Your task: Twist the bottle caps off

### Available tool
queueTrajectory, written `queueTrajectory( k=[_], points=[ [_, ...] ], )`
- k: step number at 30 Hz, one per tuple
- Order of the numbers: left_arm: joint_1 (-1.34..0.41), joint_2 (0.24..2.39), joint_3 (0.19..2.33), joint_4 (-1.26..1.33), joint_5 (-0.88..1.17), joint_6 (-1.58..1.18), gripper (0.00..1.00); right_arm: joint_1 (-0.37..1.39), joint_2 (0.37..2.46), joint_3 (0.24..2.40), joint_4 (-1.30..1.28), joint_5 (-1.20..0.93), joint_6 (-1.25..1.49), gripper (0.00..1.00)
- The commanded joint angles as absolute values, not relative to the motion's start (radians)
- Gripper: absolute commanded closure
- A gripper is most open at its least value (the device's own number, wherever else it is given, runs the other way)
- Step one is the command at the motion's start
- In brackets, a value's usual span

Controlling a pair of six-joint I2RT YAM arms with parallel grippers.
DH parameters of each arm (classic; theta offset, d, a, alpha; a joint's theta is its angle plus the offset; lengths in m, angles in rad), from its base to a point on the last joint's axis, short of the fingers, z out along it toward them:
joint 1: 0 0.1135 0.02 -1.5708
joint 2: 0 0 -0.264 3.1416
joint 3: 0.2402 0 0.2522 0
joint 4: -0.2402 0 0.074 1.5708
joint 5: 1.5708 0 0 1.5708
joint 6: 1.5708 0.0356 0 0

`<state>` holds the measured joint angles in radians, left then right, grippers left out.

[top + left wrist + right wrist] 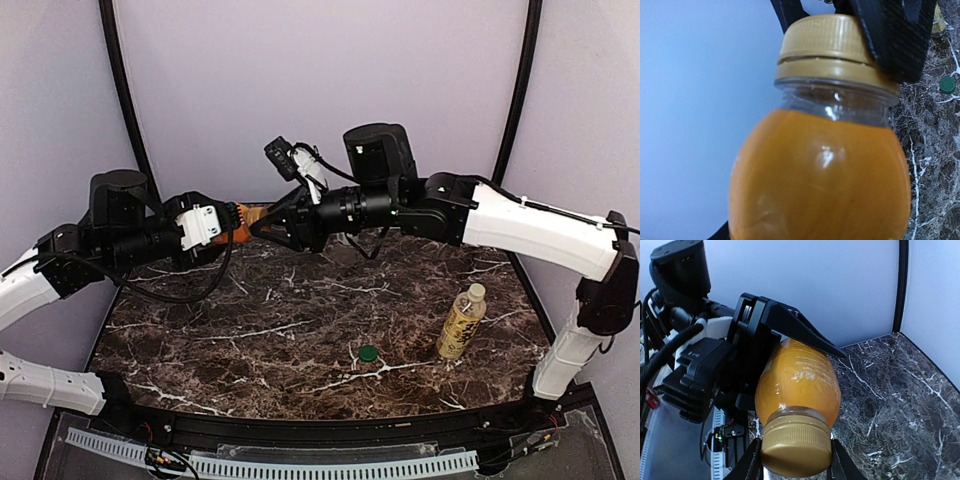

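Above the dark marble table (300, 330) the left gripper (232, 225) clamps the orange bottle (797, 380) sideways by its belly, which looks full, smooth and likely slippery, while the right gripper (262, 226) pinches its ribbed gold cap (796, 447), the surest purchase.

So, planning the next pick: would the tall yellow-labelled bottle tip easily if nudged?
Probably: the yellow-labelled bottle stands upright, tall and narrow, on the smooth marble table. Knocked over, its round body would likely roll. Its plastic wall may flex under a tight grip.
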<state>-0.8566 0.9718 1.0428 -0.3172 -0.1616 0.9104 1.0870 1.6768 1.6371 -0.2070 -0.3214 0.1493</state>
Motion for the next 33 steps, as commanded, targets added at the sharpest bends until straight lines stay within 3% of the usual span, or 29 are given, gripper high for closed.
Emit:
queueTrajectory(
  k=[1,14,23,24,26,27,33],
  points=[
    [-0.88,1.02,1.102,-0.512,0.09,0.753,0.88,1.134,1.669,1.677,-0.205,-0.3,-0.258,1.0],
    [-0.879,1.034,1.145,-0.638,0.3,0.635,0.88,1.303,1.611,1.554,-0.22,-0.115,-0.969,1.0],
    [-0.88,1.028,1.147,-0.624,0.278,0.634,0.88,1.325,1.618,1.541,-0.198,-0.006,-1.033,1.0],
    [-0.88,1.026,1.146,-0.624,0.276,0.634,0.88,1.327,1.616,1.532,-0.179,0.026,-1.032,0.9],
    [-0.88,1.02,1.139,-0.617,0.272,0.634,0.87,1.329,1.611,1.525,-0.151,0.061,-1.002,0.32],
    [-0.88,1.016,1.135,-0.615,0.264,0.634,0.87,1.33,1.609,1.527,-0.139,0.073,-0.972,0.2],
    [-0.879,0.998,1.119,-0.584,0.185,0.66,0.88,1.329,1.528,1.464,-0.088,0.078,-0.829,0.02]
  ],
)
